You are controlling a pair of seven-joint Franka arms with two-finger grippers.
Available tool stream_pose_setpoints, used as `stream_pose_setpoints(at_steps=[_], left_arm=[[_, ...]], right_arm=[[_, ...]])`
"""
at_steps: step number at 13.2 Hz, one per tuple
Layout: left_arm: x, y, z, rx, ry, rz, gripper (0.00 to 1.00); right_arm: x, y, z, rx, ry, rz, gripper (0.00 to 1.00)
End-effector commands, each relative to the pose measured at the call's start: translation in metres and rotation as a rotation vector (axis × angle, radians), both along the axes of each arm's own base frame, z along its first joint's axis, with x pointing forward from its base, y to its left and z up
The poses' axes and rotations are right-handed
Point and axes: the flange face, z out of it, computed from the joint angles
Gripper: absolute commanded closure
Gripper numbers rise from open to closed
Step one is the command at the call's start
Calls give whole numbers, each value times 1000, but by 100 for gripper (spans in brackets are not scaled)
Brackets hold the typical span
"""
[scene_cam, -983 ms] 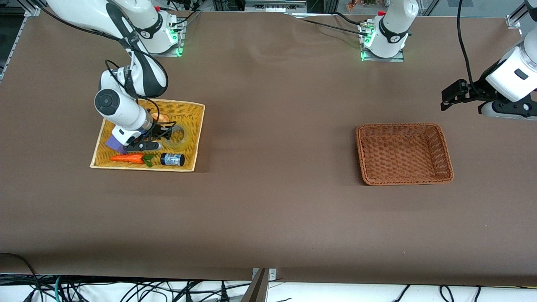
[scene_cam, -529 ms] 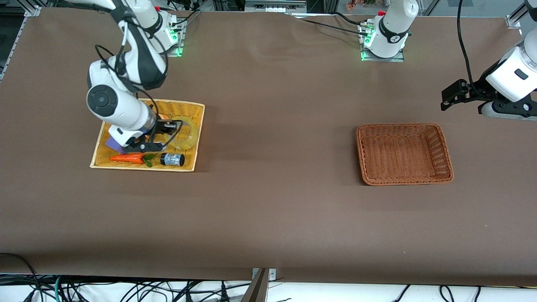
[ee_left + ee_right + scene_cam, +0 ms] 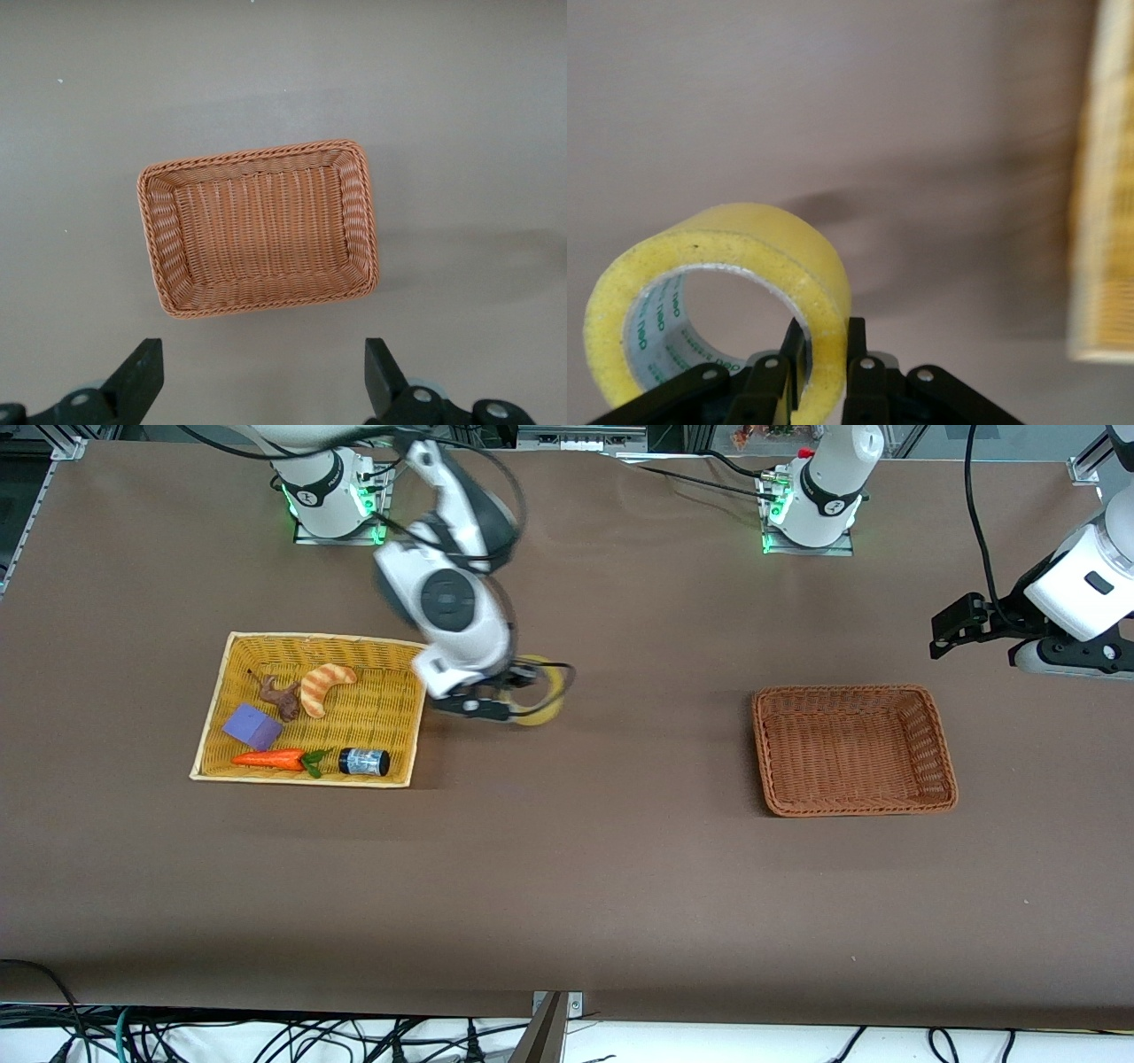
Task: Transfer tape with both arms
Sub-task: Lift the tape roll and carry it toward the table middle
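Right claw [image 3: 512, 701]: raised over bare table [image 3: 567, 868], just past the yellow basket's edge on the side toward the left arm's end. Its two fingers are clamped on the wall of the tape [image 3: 542, 692], one finger inside the ring and one outside. The right wrist view confirms this: the claw [image 3: 826, 356] pinches the yellowish roll [image 3: 735, 266] at its rim, the grey core with green print facing the camera. The tape is carried in the air, not touching the table; it sits over the stretch between the two baskets, much closer to the yellow one.

Right arm: reaches from its base along the top of the front view, elbow and wrist bent down toward the tape.

Left claw [image 3: 952, 627]: up in the air at the left arm's end of the table. In the left wrist view its fingers [image 3: 142, 372] stand wide apart, nothing between them, and the claw [image 3: 261, 376] looks down at the brown basket [image 3: 363, 221]. The left arm waits.

Yellow basket [image 3: 213, 713]: at the right arm's end of the table. It holds a croissant [image 3: 324, 686], a small brown figure [image 3: 279, 698] just beside it, a purple block [image 3: 252, 726], a carrot [image 3: 270, 759] and a jar [image 3: 364, 762]. Carrot and jar lie along the basket's edge nearest the front camera.

Brown basket [image 3: 941, 753]: toward the left arm's end, well apart from the yellow one, nothing visible in it.
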Motion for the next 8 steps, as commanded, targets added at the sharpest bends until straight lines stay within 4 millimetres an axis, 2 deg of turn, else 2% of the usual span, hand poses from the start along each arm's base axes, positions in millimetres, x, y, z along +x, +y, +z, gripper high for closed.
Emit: stream_pose_setpoints(at_steps=[1,2,3,5,7,8], left_arm=[[4,0,1,7,14,-21,0],[4,-1,1,7,14,-22,0],[4,-1,1,7,14,-21,0],[4,-1,1,7,14,-21,0],[4,-1,1,7,14,-21,0],[4,-1,1,8,14,-21,0]], right_arm=[[-1,71,-26,41,-17,-126,100],[-12,92,-39,61,-32,-145,100],[-19,102,-53,69,-57,-162,100],[-21,104,-71,48,-83,-168,100],[-21,103,-72,46,-82,-167,99],[-21,103,-72,46,-81,-168,78]])
